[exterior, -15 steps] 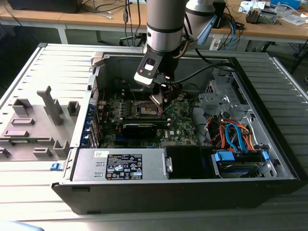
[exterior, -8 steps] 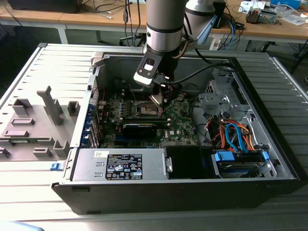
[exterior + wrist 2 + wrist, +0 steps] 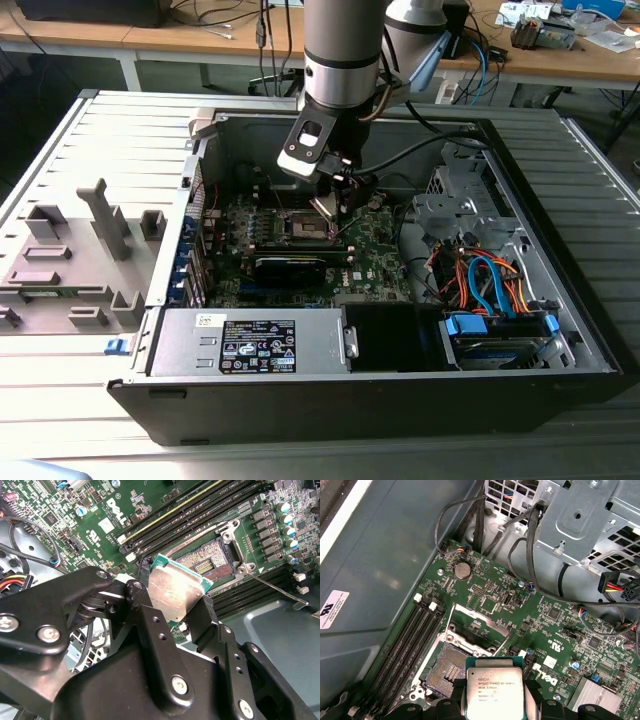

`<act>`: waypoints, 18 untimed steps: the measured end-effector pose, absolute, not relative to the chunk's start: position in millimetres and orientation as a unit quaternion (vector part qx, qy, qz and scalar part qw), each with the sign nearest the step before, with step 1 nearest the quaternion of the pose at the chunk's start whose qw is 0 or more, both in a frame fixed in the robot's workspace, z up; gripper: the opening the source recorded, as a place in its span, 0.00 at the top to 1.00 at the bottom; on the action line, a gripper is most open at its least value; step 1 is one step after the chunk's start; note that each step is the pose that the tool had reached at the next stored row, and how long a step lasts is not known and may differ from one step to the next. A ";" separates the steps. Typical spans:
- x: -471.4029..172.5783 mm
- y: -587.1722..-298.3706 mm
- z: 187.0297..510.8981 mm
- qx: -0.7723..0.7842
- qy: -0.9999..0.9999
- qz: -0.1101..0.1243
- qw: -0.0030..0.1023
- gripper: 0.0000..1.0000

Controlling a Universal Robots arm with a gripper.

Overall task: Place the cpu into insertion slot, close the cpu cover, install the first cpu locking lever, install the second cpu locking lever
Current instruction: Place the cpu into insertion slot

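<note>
End effector [image 3: 172, 601] is narrowed onto the cpu [image 3: 176, 586], black fingers [image 3: 141, 599] clamping 2 opposite edges. Silvery top faces both wrist views, green rim showing round it.

The cpu hangs just over the near edge of the insertion slot [image 3: 449, 672], not seated. The slot's brownish contact field lies bare w/ the silver rim round it. In the exterior view the chip sits right under the arm, just above the slot [image 3: 303, 228].

Past the slot, the cpu cover [image 3: 481, 621] is swung up & open, a thin silver frame at the slot's far side. One locking lever [image 3: 278, 588] is unlatched, its thin rod angling away from a slot corner over the board.

Long dark RAM slots [image 3: 405, 642] run alongside the slot. Further along the green motherboard [image 3: 555, 630] there's a coin cell [image 3: 463, 570] & black cables.

Exterior view: black card [image 3: 290, 266] just in front of the slot, grey PSU [image 3: 250, 345] along the open PC case's [image 3: 560, 270] front wall. Blue/orange cables [image 3: 490, 275] bunch toward the exterior view's right. Grey fixture block [image 3: 90, 240] sits outside the case at the exterior view's left. Wooden bench [image 3: 150, 40] behind.
</note>
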State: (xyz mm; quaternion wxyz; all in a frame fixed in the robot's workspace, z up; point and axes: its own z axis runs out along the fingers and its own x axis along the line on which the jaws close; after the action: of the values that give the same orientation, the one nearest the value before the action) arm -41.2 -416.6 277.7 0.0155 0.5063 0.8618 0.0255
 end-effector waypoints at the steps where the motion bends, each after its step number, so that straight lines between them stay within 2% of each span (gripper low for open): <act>1: -41.2 -416.6 277.6 0.507 0.862 0.025 0.015 0.45; 18: -41.2 -416.6 277.6 0.518 0.855 0.025 0.016 0.45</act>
State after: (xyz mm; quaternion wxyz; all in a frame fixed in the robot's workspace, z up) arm -41.2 -416.6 277.6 0.0158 0.5176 0.8551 0.0253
